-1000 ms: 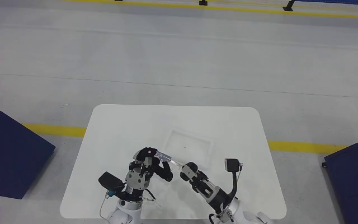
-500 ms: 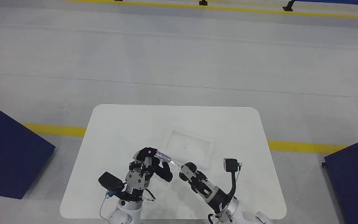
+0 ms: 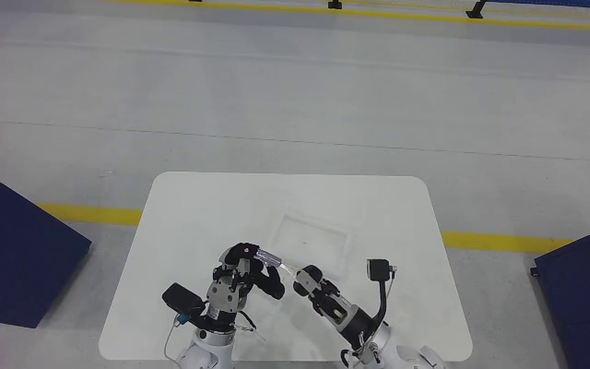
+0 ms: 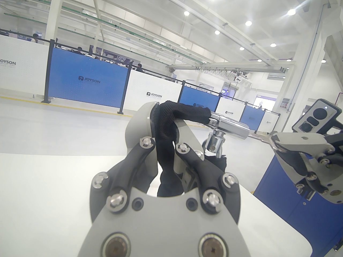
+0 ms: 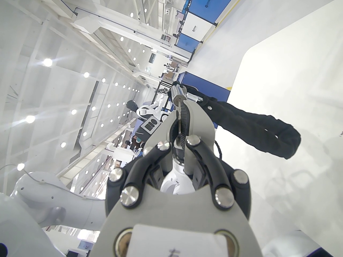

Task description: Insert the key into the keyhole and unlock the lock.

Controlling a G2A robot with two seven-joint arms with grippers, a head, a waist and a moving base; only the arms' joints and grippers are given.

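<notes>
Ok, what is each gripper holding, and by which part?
Left gripper clamps the black fabric-sleeved cable lock by its sleeve, near the chrome head; right gripper pinches the silver key by its handle end.

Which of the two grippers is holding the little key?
The right gripper: it pinches the key, whose tip meets the shiny lock. The left gripper grips the lock's black cable instead.

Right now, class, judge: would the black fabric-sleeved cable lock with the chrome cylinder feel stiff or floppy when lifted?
Probably floppy: its black sleeved cable bends into a loop. Likely end-heavy, given the solid-looking chrome cylinder. The fabric probably grips well in the left gripper.
</notes>
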